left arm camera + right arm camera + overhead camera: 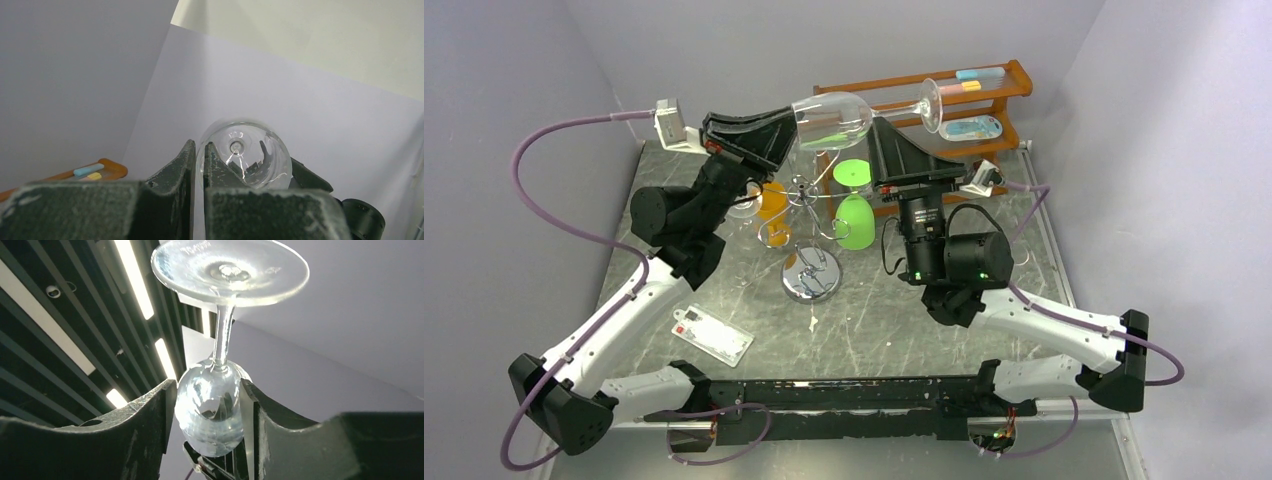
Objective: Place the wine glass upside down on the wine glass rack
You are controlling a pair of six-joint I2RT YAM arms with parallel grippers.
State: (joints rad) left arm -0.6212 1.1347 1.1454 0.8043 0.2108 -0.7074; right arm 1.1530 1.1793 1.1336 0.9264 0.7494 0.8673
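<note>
Top external view: wine glass [834,118] aloft sideways above the wine glass rack [812,272] by the desk's [904,320] far edge, left gripper [786,130] pinching its rim, right gripper [871,122] straddling the bowl, contact unclear; hanging remains.

Wine glass [834,120]: clear, w/ round bowl, thin stem [222,330], flat round foot [932,103]. Up in the air, off the table. Lying on its side in top view: mouth twd 9 o'clock, foot twd 3 o'clock, a touch nearer 2. Not yet upside down, not yet on rack.

Rack [812,274]: chrome wire, curled spiral arms round a centre post, shiny round domed base. Upright approx. mid-table, at 6 o'clock from glass in top view, not touching it.
</note>
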